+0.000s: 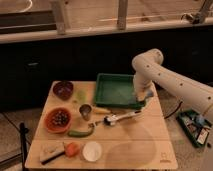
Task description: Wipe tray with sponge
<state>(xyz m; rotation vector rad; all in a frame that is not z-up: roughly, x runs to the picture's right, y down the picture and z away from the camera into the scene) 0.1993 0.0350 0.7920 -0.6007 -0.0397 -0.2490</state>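
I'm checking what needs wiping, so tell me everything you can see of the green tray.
The tray is a green rectangle with low raised sides, plastic by its look, and the part of its floor that shows looks bare. It lies flat at the back right of the wooden table, its long side running across the view. The robot's claw is at its right front corner; whether it touches the tray is unclear.

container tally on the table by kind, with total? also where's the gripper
Bowls: 3: maroon bowl, orange bowl, white bowl
Tray: 1, green
Metal cup: 1
Total: 5
Gripper: above the tray's right end
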